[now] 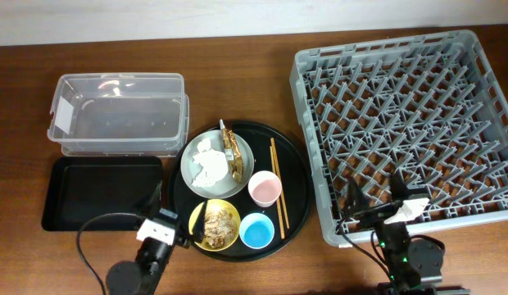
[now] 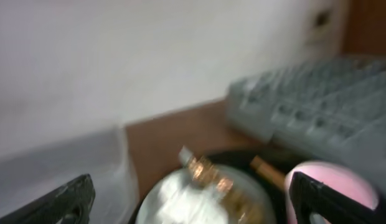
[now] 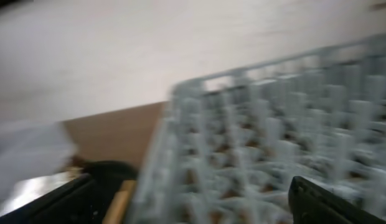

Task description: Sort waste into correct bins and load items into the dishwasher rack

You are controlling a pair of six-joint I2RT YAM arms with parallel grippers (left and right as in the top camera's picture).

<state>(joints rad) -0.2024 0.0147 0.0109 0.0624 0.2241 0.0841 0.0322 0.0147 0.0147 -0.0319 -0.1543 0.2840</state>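
A pale grey plate (image 1: 206,174) on the big round black tray (image 1: 295,168) holds crumpled white tissue (image 1: 210,164) and a brown-gold wrapper (image 1: 233,150). A yellow bowl (image 1: 215,224) holds beige food scraps. A pink cup (image 1: 265,188), a light blue cup (image 1: 257,231) and wooden chopsticks (image 1: 276,182) are also on it. The grey dishwasher rack (image 1: 410,123) is at the right. The clear tub (image 1: 119,115) and shallow black tray (image 1: 101,193) are at the left. My left gripper (image 1: 170,215) is open near the yellow bowl. My right gripper (image 1: 375,197) is open at the rack's front edge.
The left wrist view is blurred and shows the plate (image 2: 199,199), wrapper (image 2: 208,174), pink cup (image 2: 333,180) and rack (image 2: 317,106). The right wrist view is blurred and shows the rack (image 3: 274,137) and a chopstick (image 3: 121,199). A pale wall runs behind the wooden table (image 1: 262,82).
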